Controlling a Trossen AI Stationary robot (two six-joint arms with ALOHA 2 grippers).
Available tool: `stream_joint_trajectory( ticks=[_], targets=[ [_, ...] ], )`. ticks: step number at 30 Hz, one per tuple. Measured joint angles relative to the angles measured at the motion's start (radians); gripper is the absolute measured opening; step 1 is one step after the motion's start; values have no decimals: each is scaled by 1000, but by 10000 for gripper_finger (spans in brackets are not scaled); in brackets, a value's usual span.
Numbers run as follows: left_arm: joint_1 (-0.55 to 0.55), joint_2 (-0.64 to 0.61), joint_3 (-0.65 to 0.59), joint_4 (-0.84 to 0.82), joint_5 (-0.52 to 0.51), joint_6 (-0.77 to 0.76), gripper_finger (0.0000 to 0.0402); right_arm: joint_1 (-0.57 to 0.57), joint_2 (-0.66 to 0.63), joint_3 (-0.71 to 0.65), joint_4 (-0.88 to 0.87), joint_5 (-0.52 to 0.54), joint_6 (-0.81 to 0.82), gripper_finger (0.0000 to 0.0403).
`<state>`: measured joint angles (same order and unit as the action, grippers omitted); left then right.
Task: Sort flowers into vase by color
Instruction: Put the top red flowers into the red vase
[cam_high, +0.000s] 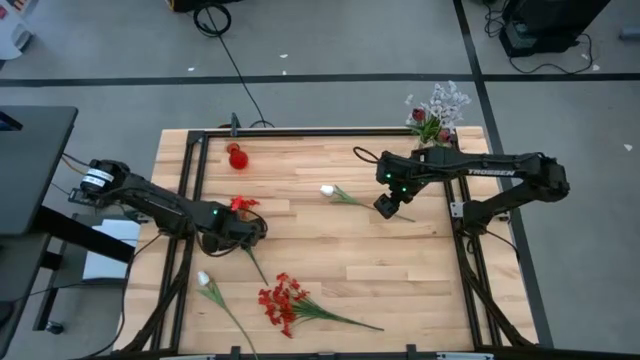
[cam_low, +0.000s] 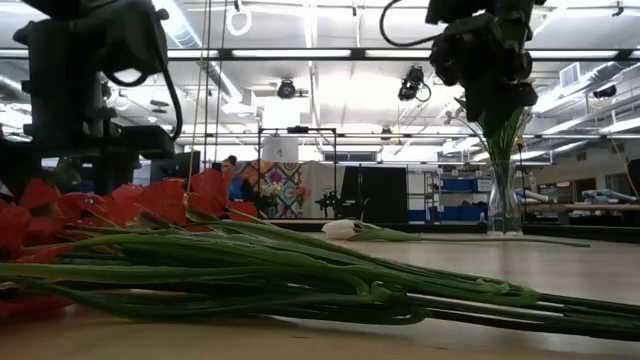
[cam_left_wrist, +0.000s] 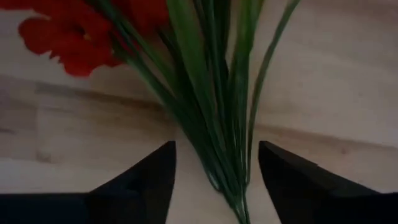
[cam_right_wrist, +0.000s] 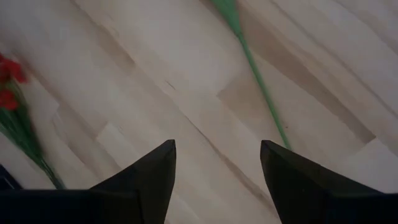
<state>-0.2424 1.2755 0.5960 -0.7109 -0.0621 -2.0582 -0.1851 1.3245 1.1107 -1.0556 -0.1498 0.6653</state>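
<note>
**Red flower between the left pincer's fingers, right pincer apart above a white tulip's stem**

Red petals and green stems fill the left wrist view: the left pincer (cam_left_wrist: 216, 180) sits low over the wooden surface (cam_high: 330, 260) with its fingers apart, one on each side of the stem bunch of a red flower (cam_high: 241, 205), not pressed against it. From above, that flower lies at the left-middle of the surface, its bloom just beside the pincer.

The right pincer (cam_right_wrist: 217, 180) hangs above the surface's right-middle, fingers spread wide and holding nothing. A white tulip (cam_high: 328, 190) lies near it, its green stem running toward the pincer.

A glass vase (cam_low: 504, 200) stands at the far right corner with pale sprigs and maroon buds in it. A small red vase (cam_high: 237, 157) stands near the far left edge. A second white tulip (cam_high: 204, 280) lies at the near left, and a red cluster (cam_high: 282, 303) with long green leaves lies beside it at the near middle.
</note>
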Motion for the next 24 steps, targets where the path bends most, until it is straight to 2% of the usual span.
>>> stream_joint_trajectory(
  ticks=[6, 11, 16, 20, 24],
  targets=[
    [32, 1, -3, 13, -53, -10, 146, -22, 3, 0, 52, -2, -33, 237],
    [57, 55, -3, 23, -75, 10, 77, -21, 2, 0, 77, 20, -51, 235],
    [69, 102, 1, 134, -83, 71, 16, -1, 2, 0, 76, 60, -76, 235],
    [69, 90, 11, 193, -116, 106, 10, 15, 2, 0, 76, 60, -85, 235],
    [99, 71, 47, 233, -241, 229, 10, 27, 2, 0, 76, 63, -95, 235]
  ],
)
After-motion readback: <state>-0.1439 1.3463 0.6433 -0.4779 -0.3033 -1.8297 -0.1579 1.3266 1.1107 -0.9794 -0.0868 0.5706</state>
